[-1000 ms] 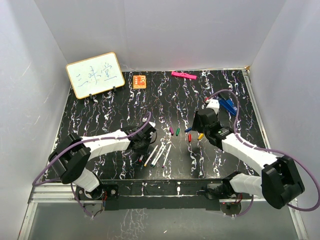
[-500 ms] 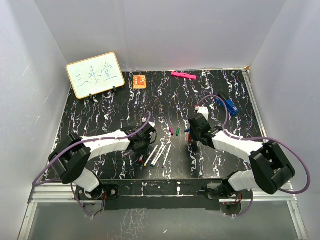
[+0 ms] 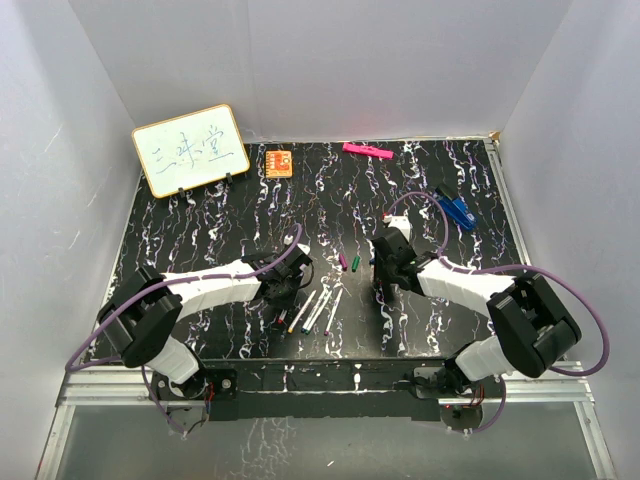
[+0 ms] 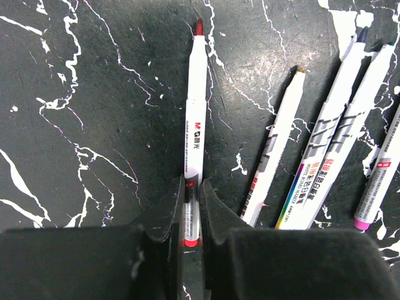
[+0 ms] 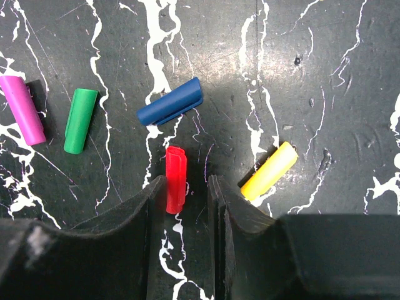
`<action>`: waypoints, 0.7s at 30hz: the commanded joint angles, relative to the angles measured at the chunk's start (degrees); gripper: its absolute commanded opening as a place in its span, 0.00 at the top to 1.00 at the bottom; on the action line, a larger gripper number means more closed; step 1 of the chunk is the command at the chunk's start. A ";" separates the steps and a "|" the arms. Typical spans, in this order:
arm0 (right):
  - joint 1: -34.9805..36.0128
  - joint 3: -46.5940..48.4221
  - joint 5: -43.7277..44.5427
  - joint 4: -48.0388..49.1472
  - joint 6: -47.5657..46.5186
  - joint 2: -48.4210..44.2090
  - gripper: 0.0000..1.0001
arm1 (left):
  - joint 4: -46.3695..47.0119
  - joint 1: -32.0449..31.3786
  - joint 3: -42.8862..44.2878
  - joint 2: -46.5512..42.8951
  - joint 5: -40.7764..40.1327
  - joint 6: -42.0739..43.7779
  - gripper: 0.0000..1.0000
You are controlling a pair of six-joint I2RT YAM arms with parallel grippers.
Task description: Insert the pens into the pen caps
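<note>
Black marbled table (image 3: 200, 230), white walls (image 3: 300, 70) on three sides. Well this side of the whiteboard (image 3: 190, 150), left gripper (image 4: 191, 187) clamps the red pen (image 4: 195, 112); right gripper (image 5: 185, 187) gapes around the red cap (image 5: 175, 178).

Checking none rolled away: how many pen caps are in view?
5. In the right wrist view: purple cap far left, green cap beside it, blue cap in the middle, red cap between the fingers of the right gripper, yellow cap at right.

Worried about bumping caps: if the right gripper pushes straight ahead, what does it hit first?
Most likely the red cap, already lying between its fingers; the blue cap sits just beyond.
</note>
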 commanded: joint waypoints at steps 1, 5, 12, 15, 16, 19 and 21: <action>0.34 3.04 -0.37 3.57 0.12 1.07 0.69 | -0.78 -0.25 0.00 0.82 -0.95 -0.53 1.00; 0.32 3.71 -0.16 3.56 -0.01 2.52 0.71 | -0.78 -0.26 -0.26 0.97 -0.91 -0.72 1.00; 0.41 4.16 -0.16 3.93 -0.01 4.58 0.72 | -1.08 -0.22 0.17 1.81 -1.40 -0.64 1.00; 0.43 4.30 -1.07 3.49 0.34 5.28 0.74 | -1.76 -0.22 0.58 2.22 -1.82 -0.56 1.00; 0.45 4.17 -1.37 3.30 0.52 5.32 0.74 | -1.89 -0.19 0.65 2.23 -1.85 -0.55 1.00; 0.56 3.49 -1.63 2.41 0.94 4.93 0.80 | -1.91 -0.25 0.40 1.76 -2.10 -0.55 1.00; 0.67 3.26 -1.79 1.30 1.16 4.67 0.87 | -1.99 -0.27 0.36 1.45 -2.39 -0.55 1.00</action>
